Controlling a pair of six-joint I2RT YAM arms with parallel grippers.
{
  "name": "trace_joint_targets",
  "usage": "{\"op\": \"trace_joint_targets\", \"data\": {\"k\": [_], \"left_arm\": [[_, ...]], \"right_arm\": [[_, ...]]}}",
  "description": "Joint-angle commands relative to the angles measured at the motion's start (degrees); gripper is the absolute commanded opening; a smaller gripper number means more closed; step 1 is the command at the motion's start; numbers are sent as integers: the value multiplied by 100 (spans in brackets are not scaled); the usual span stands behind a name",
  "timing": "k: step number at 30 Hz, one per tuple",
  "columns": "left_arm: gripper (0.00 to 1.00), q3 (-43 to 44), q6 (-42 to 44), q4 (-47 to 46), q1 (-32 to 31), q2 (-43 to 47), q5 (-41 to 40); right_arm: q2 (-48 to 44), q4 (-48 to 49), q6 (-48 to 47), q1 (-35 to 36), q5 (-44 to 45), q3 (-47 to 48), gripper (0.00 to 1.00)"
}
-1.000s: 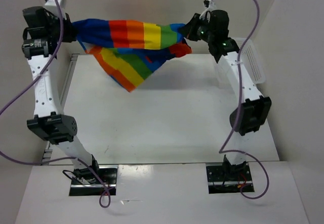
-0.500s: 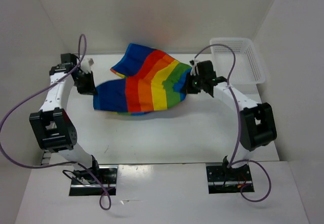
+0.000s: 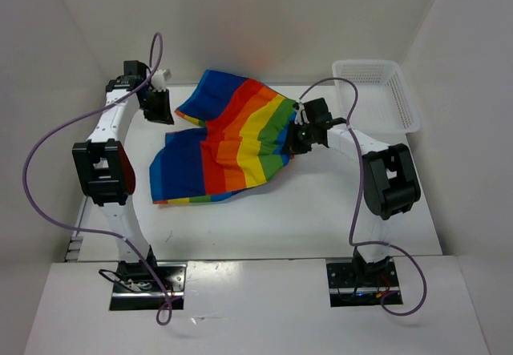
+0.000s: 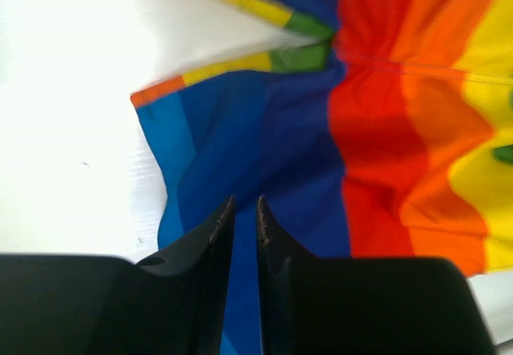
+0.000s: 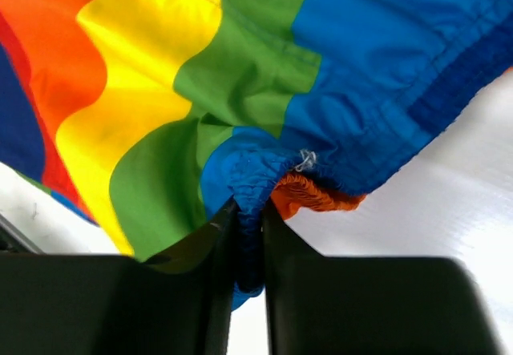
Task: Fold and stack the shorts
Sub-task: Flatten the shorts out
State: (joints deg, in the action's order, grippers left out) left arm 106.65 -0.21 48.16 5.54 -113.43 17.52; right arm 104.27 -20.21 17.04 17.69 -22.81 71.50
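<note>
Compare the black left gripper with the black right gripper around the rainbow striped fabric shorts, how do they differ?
The right gripper pinches the blue waistband edge of the rainbow-striped fabric shorts; the left gripper holds nothing. The right gripper sits at the shorts' right edge; the left gripper is near their far-left corner, clear of the cloth. Both are black, with jaws nearly closed.

I can read no writing, brand, number or sign in any of my three views. The shorts [image 3: 224,151] show only their coloured stripes, and the white basket [image 3: 401,102] at the far right carries no legible mark.
</note>
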Motion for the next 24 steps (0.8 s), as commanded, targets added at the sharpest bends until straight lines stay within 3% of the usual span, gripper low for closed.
{"op": "trace_joint_targets", "data": {"k": [1,5,6,9,10,11,16,24], "left_arm": [[23,-465,21,413,87,-400,-381],[25,-1741,21,466,368,703,-617],[28,-2292,21,466,369,943,-870],[43,-2903,21,544,369,1875,-952],[55,-3157,21,606,308,2260,-952],[60,-3255,21,659,238,2368,-952],[69,-3975,21,299,237,1948,-1435],[71,-4292,21,-131,237,1323,-1699]], "right_arm": [[243,-202,-86,-91,101,311,22],[-64,-440,-87,-143,101,-311,31],[-160,-440,-87,-143,101,-661,46],[-530,-624,-34,-143,49,-1111,57],[-609,-781,-34,-143,48,-1165,61],[-783,-870,-34,-196,101,-1165,61],[-1294,-661,229,-196,-82,-1542,72],[-1058,-459,397,-196,-75,-1947,73]]}}
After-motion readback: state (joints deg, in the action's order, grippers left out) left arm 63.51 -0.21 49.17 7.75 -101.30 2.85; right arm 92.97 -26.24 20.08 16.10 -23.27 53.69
